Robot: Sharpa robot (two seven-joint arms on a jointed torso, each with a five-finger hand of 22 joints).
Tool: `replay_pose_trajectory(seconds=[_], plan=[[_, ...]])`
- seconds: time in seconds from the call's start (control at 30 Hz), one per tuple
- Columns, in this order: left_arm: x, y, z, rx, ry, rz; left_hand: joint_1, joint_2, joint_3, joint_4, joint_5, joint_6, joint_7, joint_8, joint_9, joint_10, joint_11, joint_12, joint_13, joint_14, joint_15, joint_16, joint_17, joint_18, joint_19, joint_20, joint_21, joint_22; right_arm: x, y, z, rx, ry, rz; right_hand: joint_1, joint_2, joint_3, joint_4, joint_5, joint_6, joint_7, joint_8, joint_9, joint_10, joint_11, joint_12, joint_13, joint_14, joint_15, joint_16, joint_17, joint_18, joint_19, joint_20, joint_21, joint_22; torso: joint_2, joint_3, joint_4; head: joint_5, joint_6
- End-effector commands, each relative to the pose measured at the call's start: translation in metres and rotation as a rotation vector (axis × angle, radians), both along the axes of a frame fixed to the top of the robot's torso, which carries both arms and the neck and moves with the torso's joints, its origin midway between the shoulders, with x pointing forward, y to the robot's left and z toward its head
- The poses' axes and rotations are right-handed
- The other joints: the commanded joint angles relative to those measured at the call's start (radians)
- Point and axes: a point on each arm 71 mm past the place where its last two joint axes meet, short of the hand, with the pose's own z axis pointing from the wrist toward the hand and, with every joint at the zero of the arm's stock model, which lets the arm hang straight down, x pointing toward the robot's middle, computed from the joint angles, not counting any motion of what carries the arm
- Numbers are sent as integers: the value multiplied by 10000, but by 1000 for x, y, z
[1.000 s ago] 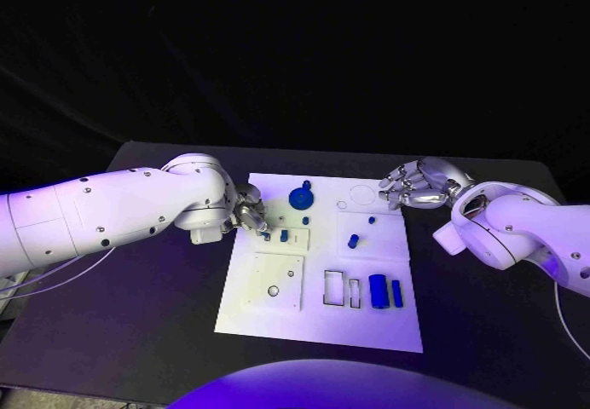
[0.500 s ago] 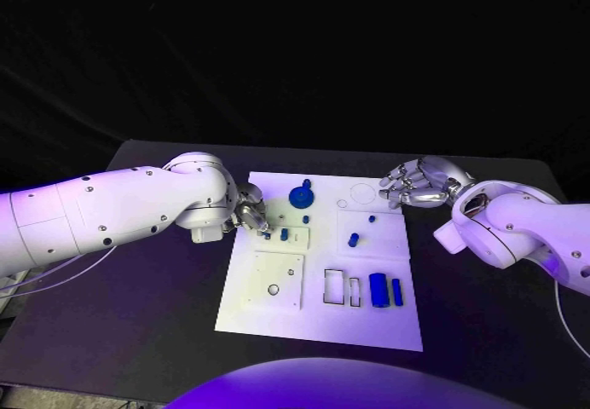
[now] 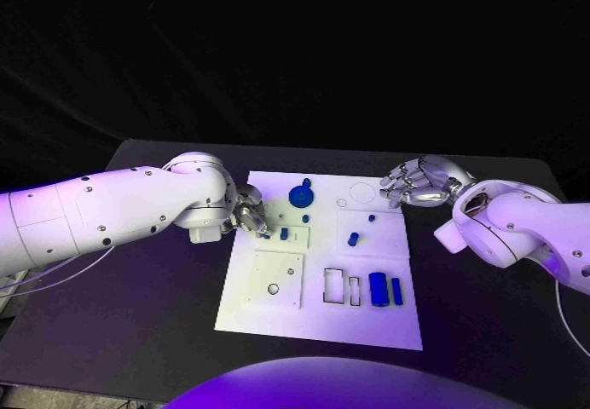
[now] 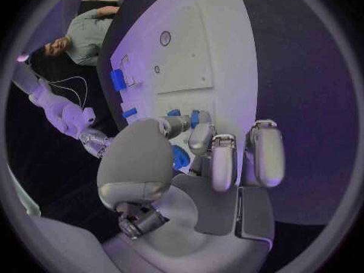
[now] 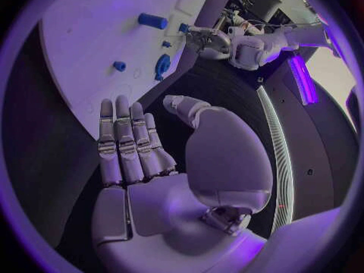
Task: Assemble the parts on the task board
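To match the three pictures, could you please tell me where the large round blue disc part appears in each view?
Head view: the large round blue disc part sits near the far edge of the white task board.
Left wrist view: partly hidden behind the left hand, disc.
Right wrist view: disc near the board's edge.
Shared landmark: the blue cylinder.

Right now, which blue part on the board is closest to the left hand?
The small blue part beside the left hand, near the task board's left edge; the other blue pieces lie farther right.
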Motion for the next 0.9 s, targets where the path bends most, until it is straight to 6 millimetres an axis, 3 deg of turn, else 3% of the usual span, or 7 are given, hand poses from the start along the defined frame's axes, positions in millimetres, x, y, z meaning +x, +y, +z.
replay_pose_trajectory(seconds=[0.03,0.53,0.73,0.9], plan=[[-2,0,-2,166,166,-178,-104,-29,958,-895,66,213,-225,49,231,64,31,39,9,1038,-49,36,2635,29,219,-78,48,2093,-1,1,0,-28,46,144,-52,38,-53,14,29,-73,408,61,-17,-62,-19,55,-9,-74,7,-34,-9,42,-75,20,-49,-9,-3,0,1,5,-10],[-1,-1,-2,108,127,-124,-171,-16,919,-865,58,245,-241,67,209,96,20,64,41,1038,-60,36,2635,26,224,-86,63,2097,-1,1,0,-26,35,138,-50,39,-56,12,30,-74,407,74,-24,-65,-18,66,-22,-84,10,-46,-13,46,-81,27,-62,-33,-1,0,2,8,-28],[-1,-1,-2,110,180,-135,-759,-338,403,-542,69,272,-253,-5,64,68,18,32,-19,1038,-58,36,2635,26,218,-91,54,2093,-1,1,0,-26,34,135,-50,39,-56,12,30,-74,407,74,-24,-65,-18,66,-22,-84,10,-46,-13,46,-81,27,-62,-33,-2,2,3,0,-25],[-1,0,-3,151,283,-183,-1034,-435,44,-368,75,350,-272,-46,-45,52,2,25,-38,1038,-71,36,2635,29,214,-98,44,2091,-1,1,0,-26,32,136,-50,39,-56,12,30,-74,407,74,-24,-65,-18,66,-22,-84,10,-46,-13,46,-81,27,-62,-33,-2,1,-1,6,-34]])
